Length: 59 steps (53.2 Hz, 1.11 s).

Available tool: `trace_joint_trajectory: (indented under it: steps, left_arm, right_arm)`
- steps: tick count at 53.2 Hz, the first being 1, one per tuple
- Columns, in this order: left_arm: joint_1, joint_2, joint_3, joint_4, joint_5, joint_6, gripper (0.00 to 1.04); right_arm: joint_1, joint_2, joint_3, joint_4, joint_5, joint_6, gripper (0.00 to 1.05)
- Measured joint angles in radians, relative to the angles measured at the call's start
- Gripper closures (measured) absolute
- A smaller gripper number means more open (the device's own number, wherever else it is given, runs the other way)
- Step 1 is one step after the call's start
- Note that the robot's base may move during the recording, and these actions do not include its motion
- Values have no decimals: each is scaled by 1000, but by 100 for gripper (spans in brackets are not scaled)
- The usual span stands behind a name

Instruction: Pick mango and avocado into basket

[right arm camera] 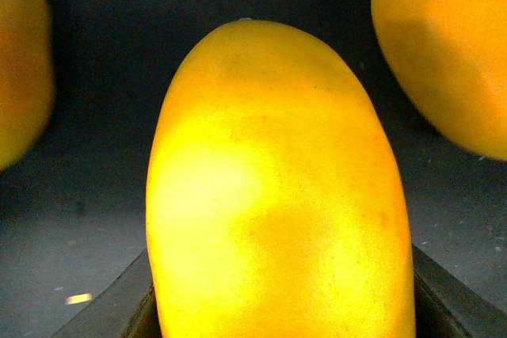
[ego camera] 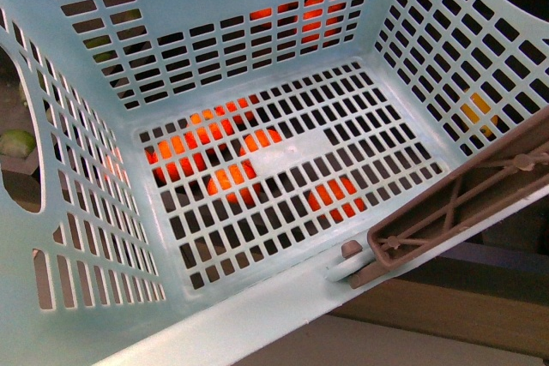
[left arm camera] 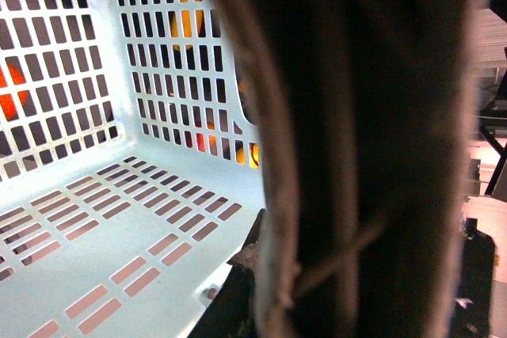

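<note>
Mango (right arm camera: 277, 187) between right jaws, seemingly for lifting, clamp untellable; handle (left arm camera: 348, 148) of basket (ego camera: 257, 313) hides left jaws, state untellable.

In the front view no arm and no gripper shows. The right gripper (right arm camera: 279, 310) is seen only in the right wrist view, and only in part: two dark fingers (right arm camera: 107, 316) come into the picture at the lower corners, one on each side. They stand wide apart and each lies against one flank of the mango (right arm camera: 277, 180), which fills the space between them. Of the left gripper (left arm camera: 356, 294), the left wrist view shows only dark, blurred parts on both sides of a broad brown handle (left arm camera: 356, 116), which passes very near the camera. Whether these fingers press on the handle I cannot tell.
</note>
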Motion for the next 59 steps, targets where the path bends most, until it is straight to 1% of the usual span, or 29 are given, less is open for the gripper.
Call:
trace_joint_trajectory:
  steps: [7, 11, 22, 27, 35, 38, 45, 51, 59]
  left_arm:
    - [0, 0, 0, 0, 0, 0, 100]
    - [0, 0, 0, 0, 0, 0, 100]
    - [0, 0, 0, 0, 0, 0, 100]
    - [0, 0, 0, 0, 0, 0, 100]
    - [0, 0, 0, 0, 0, 0, 100]
    - [0, 0, 0, 0, 0, 0, 100]
    - [0, 0, 0, 0, -1, 0, 100]
    - [0, 0, 0, 0, 0, 0, 100]
    - [0, 0, 0, 0, 1, 0, 100]
  right_arm:
    - [-2, -178, -172, 83, -58, 15, 49]
    - [-1, -331, -307, 124, -100, 38, 49]
    - [24, -610, -519, 141, -146, 76, 49]
    - [56, -753, -597, 136, -158, 107, 49]
    - [112, -931, -666, 115, -152, 140, 49]
    - [139, -1003, -685, 105, -145, 161, 49]
    - [246, -1195, -708, 69, -90, 231, 49]
    - [369, -1273, -708, 42, -16, 261, 49]
    - [538, -1268, -708, 37, 42, 277, 49]
